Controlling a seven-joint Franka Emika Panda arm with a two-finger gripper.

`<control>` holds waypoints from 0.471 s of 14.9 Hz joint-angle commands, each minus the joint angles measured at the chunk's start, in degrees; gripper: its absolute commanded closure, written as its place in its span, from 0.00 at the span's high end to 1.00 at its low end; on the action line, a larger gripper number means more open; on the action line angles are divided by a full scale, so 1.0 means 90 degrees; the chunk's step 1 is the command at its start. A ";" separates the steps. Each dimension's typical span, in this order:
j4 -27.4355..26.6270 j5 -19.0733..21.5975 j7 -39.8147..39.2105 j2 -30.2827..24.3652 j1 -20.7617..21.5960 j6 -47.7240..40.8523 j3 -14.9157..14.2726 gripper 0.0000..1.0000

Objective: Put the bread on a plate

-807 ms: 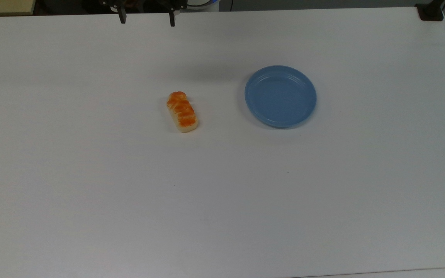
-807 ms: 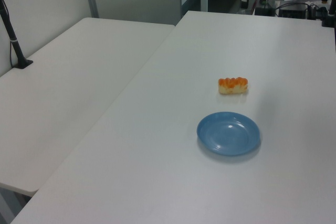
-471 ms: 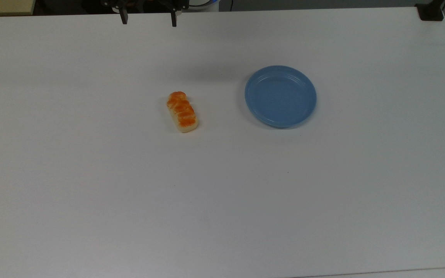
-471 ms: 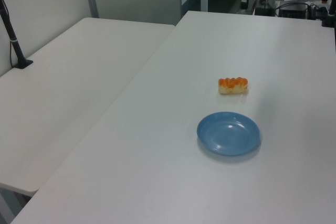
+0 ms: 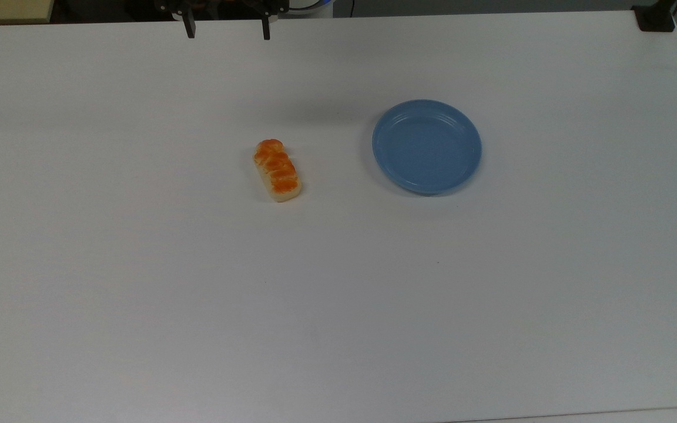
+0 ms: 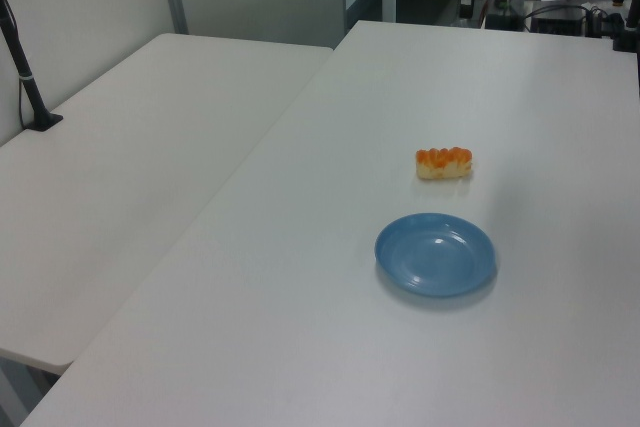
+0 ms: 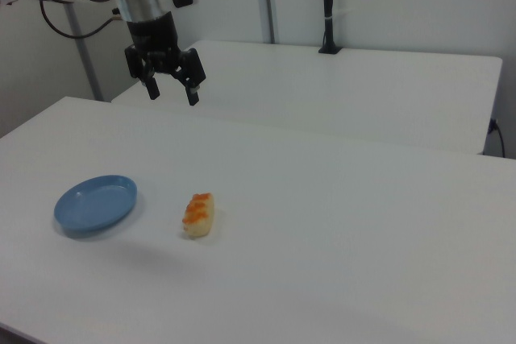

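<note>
End effector point(image 5: 227, 26) still, open, empty. Bread point(image 5: 277, 170) on worktop point(image 5: 338, 294), left of plate point(image 5: 426, 146). Nothing done yet.

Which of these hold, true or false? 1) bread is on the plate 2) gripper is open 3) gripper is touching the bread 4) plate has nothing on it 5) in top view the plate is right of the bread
1) The bread is on the plate. False: it lies on the white table, apart from the plate.
2) The gripper is open. True: its two fingers stand well apart.
3) The gripper is touching the bread. False: it hangs in the air above the table, away from the bread, holding nothing.
4) The plate has nothing on it. True.
5) In the top view the plate is to the right of the bread. True.
</note>
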 commanded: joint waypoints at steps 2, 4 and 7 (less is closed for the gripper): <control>0.0010 -0.0082 -0.0070 -0.0052 0.0106 -0.0269 -0.0049 1.00; 0.0010 -0.0092 -0.0060 -0.0062 0.0096 -0.0319 -0.0049 1.00; 0.0000 -0.0092 -0.0070 -0.0072 0.0047 -0.0280 -0.0049 1.00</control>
